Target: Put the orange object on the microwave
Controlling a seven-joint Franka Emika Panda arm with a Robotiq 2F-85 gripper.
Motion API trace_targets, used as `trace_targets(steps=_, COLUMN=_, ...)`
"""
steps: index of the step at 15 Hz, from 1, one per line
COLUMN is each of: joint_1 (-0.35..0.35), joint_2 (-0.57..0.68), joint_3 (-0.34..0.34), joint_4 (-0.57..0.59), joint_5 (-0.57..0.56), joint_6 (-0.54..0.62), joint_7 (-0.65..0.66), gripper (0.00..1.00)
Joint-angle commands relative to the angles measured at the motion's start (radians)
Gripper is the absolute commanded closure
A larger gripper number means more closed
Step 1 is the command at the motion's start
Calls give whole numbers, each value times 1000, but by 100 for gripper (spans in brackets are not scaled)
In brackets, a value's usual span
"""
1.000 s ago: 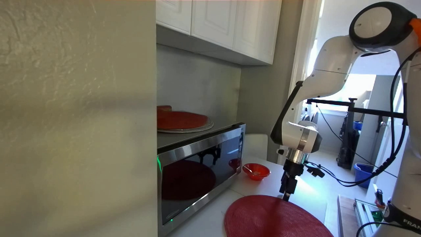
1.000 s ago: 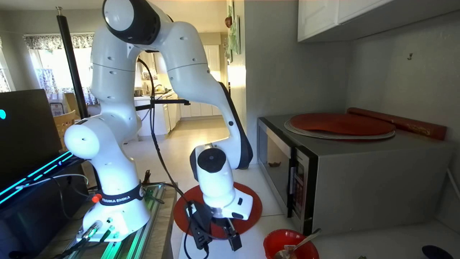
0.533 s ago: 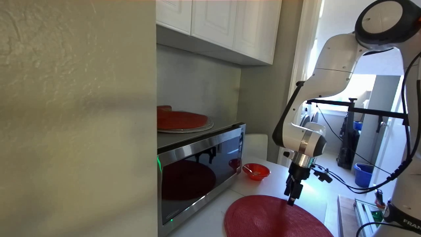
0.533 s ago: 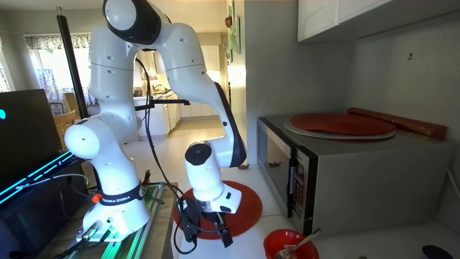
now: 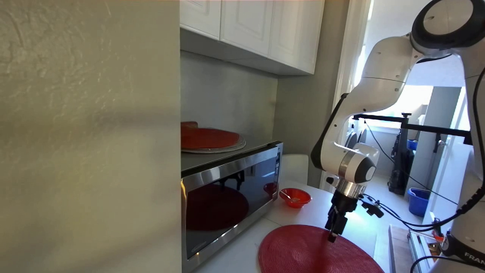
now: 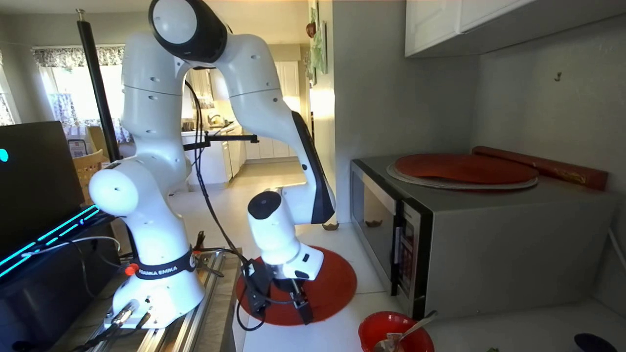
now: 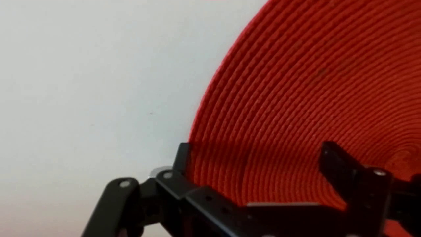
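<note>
In an exterior view, the microwave (image 6: 489, 254) stands at right. In an exterior view, the red-orange disc (image 5: 303, 250) lies flat, bottom centre-right. Low in the wrist view, my pincer (image 7: 256, 156) is released, spread wide near the disc's edge.

Microwave (image 6: 481, 239) in both exterior views

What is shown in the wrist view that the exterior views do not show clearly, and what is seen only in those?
Only the wrist view clearly shows the open gap between the jaws of the gripper, seen over the round red mat near its rim.

Only the exterior views show the microwave, with a red disc on top, and the red bowl holding a spoon.

Shared: gripper, mat and white surface.
</note>
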Motion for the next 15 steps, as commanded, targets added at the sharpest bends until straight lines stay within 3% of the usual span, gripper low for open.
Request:
trace_targets(steps=1, joint_1=22, joint_2=-3, joint_3=10, joint_4=1, joint_5=102, joint_6=29, joint_7=-63, gripper=0)
trace_targets(steps=15, joint_1=45, joint_2=18, joint_3=-19, joint_4=81, joint_5=294, joint_6=82, joint_7=-160, gripper=0)
